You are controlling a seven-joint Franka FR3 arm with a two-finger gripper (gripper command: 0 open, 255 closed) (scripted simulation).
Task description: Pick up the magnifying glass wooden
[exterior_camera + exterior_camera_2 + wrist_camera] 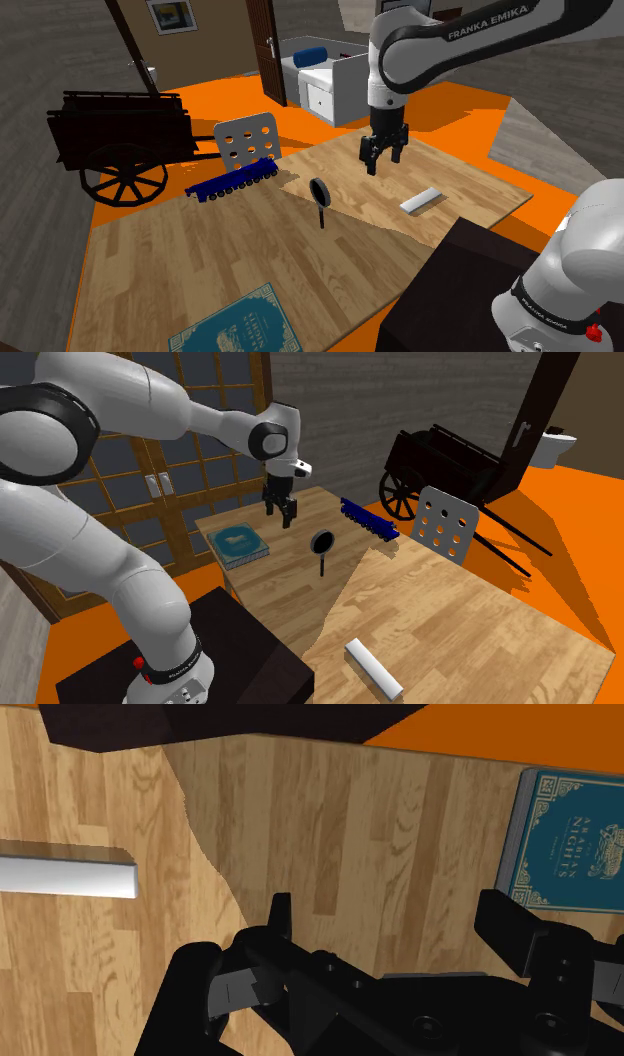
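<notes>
Wood-grain tabletop (200, 250) ran under the gripper (384, 155), one panel pale and one browner. Black cart (120, 140) stood off the table, well beyond the gripper on the far side of the magnifying glass. Teal book (570, 844), titled Arabian Nights, lay flat at the table's edge, well apart from the tool. Blue toy train (232, 180) sat past the glass, farther from the gripper than the glass was. Pale grey block (422, 200) lay near the gripper on its opposite side.

Magnifying glass (321, 203) stood upright on the board, near the gripper but not under it, lower and off to the cart side. Frame and handle read dark, almost black; no wood showed on it.

Gripper hung above the table with its fingers (280, 914) spread apart, empty, bare board between them.

Judgement: task barely begun. Nothing grasped, no contact. Left to do: shift across over the handle, line up the fingers, descend, close, lift.
</notes>
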